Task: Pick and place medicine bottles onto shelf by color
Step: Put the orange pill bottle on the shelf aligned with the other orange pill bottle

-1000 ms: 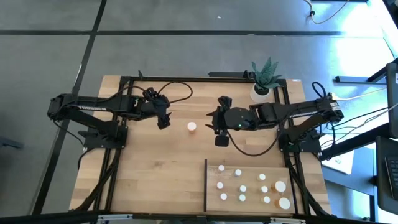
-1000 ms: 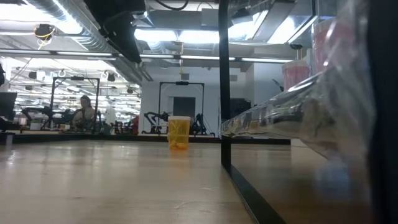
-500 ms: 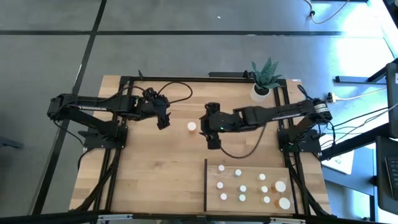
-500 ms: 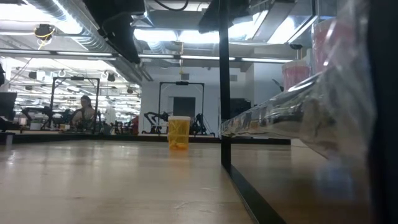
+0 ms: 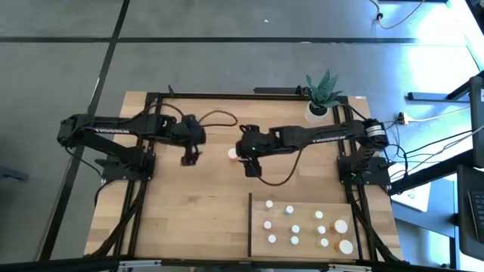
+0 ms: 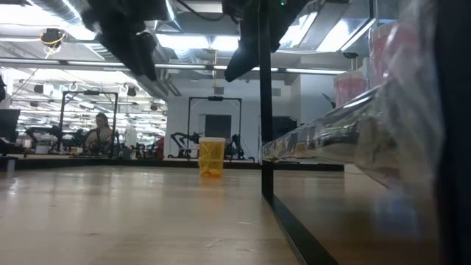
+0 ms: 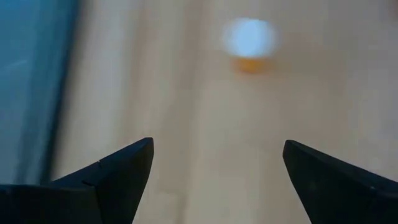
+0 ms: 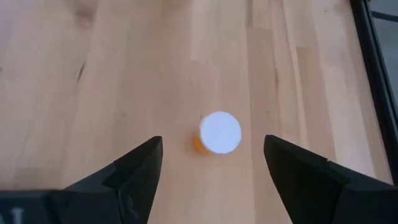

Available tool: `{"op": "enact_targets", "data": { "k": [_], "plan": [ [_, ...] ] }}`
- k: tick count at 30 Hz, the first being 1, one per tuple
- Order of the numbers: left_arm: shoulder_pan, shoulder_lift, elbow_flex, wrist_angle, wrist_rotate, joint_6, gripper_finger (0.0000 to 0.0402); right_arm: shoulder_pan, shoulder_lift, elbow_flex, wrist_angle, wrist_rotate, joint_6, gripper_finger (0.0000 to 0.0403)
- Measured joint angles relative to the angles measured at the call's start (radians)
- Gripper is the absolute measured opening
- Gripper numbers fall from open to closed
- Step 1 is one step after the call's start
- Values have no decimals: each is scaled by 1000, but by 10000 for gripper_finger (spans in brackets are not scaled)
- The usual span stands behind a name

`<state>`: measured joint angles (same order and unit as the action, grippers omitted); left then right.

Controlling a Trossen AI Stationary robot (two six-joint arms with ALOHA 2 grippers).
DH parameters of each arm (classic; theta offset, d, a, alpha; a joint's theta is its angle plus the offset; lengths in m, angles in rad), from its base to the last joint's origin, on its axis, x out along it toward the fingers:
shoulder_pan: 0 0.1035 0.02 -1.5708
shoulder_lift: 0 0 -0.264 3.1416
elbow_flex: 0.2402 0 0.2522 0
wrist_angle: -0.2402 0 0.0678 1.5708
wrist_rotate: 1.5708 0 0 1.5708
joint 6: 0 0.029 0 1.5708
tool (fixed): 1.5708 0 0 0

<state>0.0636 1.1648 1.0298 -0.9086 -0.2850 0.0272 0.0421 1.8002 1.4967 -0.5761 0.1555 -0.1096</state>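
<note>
One orange medicine bottle [image 5: 233, 153] with a white cap stands upright by its base on the bare tabletop, seen also in the low view [image 6: 212, 157]. My right gripper [image 5: 241, 151] hangs open above it, just to its right; in its wrist view the bottle's cap [image 8: 219, 132] lies between the fingers' lines and below them. My left gripper [image 5: 189, 157] is open to the bottle's left, with the bottle [image 7: 250, 42] ahead of it. The shelf [image 5: 279, 227] at the near right carries several white-capped bottles.
A potted plant [image 5: 318, 112] stands at the far right of the table. The shelf's dark upright edge [image 6: 266, 110] rises along its left side. Bare wood lies between the lone bottle and the shelf.
My right gripper has travelled toward the table's left edge, from well right of the orange bottle to just beside and above it. My left gripper has swung a little toward the near edge. The bottle has stayed put.
</note>
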Motion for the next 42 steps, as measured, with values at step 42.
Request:
{"op": "enact_targets", "data": {
  "k": [42],
  "plan": [
    [46, 0, 0, -18, 68, 160, 352, -4, 5, 0, 79, 0, 41, 283]
  ]
}}
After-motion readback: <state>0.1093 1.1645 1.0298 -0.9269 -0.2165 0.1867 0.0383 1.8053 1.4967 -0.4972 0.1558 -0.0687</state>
